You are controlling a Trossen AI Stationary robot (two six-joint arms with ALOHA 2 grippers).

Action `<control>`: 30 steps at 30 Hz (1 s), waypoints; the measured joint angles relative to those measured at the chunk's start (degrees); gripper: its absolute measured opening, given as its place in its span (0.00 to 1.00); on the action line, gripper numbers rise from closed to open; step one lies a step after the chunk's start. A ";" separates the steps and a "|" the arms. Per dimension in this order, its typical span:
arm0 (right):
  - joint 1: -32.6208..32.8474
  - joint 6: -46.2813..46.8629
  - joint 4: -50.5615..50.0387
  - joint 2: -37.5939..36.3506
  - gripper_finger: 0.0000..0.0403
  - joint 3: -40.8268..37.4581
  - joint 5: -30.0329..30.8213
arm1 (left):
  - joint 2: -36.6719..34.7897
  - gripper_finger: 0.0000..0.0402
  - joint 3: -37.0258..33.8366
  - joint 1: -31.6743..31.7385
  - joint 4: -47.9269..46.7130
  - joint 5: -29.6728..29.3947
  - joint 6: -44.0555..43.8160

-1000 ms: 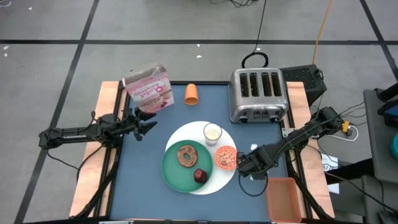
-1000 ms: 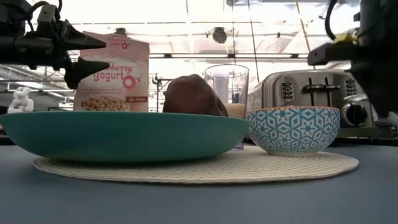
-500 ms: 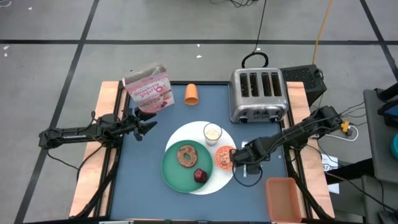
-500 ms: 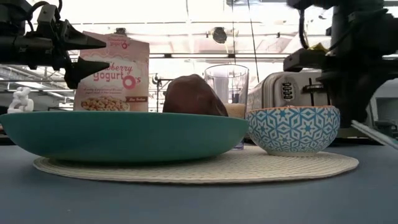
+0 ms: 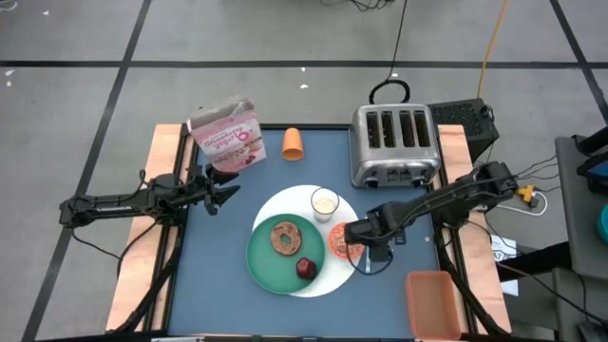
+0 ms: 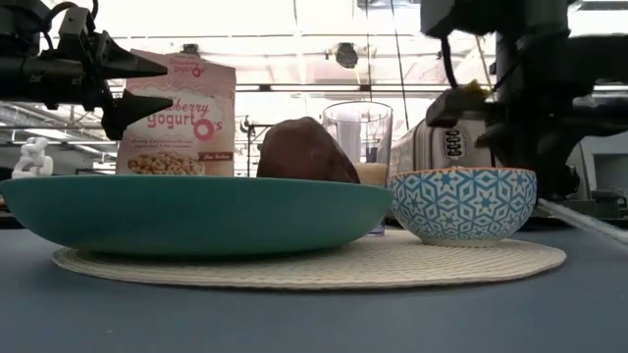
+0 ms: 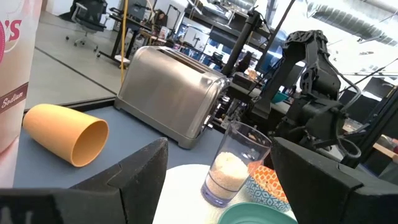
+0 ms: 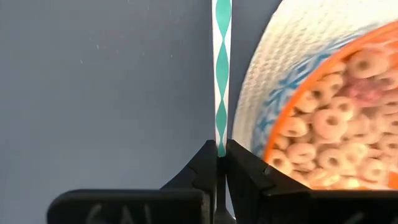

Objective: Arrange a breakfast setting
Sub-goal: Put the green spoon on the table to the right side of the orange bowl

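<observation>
The right gripper (image 8: pixel 217 163) is pinching a thin spoon (image 8: pixel 221 68) with a green-and-white patterned handle, holding it just beside the cereal-filled patterned bowl (image 8: pixel 336 134) at the edge of the white woven placemat (image 8: pixel 283 56). The risk, as a judgement: the spoon's far end is clipping the bowl or landing half on the mat, tipping askew. The left gripper (image 5: pixel 220 188) is hanging spread open near the cereal box (image 5: pixel 226 133).

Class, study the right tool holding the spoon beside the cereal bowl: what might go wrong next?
1. The right tool pinches only the spoon end, so it may pivot or slip.
2. It hangs close to the cereal bowl; a nudge might spill cereal onto the white placemat.
</observation>
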 joint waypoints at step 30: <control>-1.09 5.38 -1.22 7.27 0.07 0.03 0.26 | 0.01 0.71 0.00 -0.01 0.00 -0.02 0.28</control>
